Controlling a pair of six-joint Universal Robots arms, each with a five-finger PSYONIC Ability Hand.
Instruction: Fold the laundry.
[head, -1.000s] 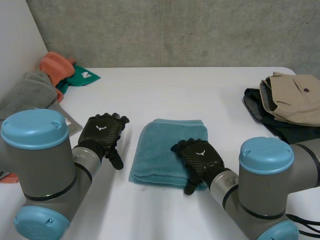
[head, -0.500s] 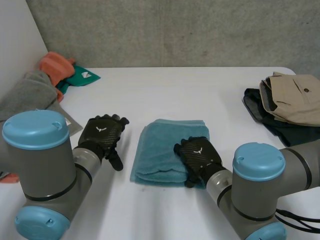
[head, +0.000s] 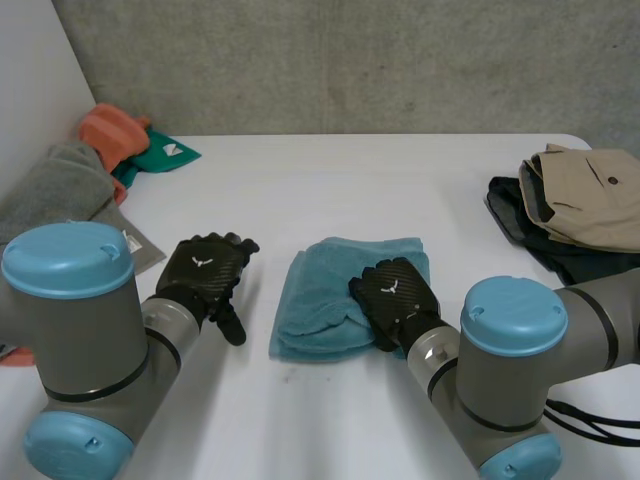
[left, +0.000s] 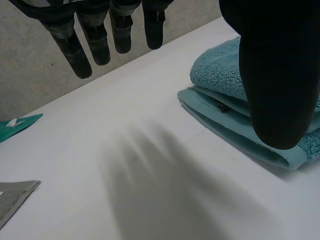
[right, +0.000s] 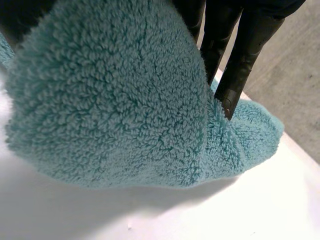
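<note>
Step in hand, by my judgement: taking up the near right corner of the teal terry towel (head: 345, 285) to carry the whole towel to the clothes pile at the right.

To do this well, I should gather every layer at that corner, not the top one alone. The lift should be low and level, so that the stack beneath does not slide. The towel should be laid square on the clothes pile at the right. The near edge is already rucked beside my palm, so it will want smoothing once the towel is on the pile.

Location: the towel lies folded at the middle of the white table (head: 330, 180), between my two arms.

Right hand (head: 395, 300): on the towel's near right corner. The right wrist view shows a raised hump of pile (right: 115, 100) drawn up under my palm, with my nearly straight fingers (right: 240, 65) pressed into one side of it and the thumb at the other. I read this as clamped on the cloth.

Left hand (head: 205, 270): over bare table just beside the towel's left edge, apart from it. Its fingers (left: 95, 40) are straight and spread, holding nothing.
</note>
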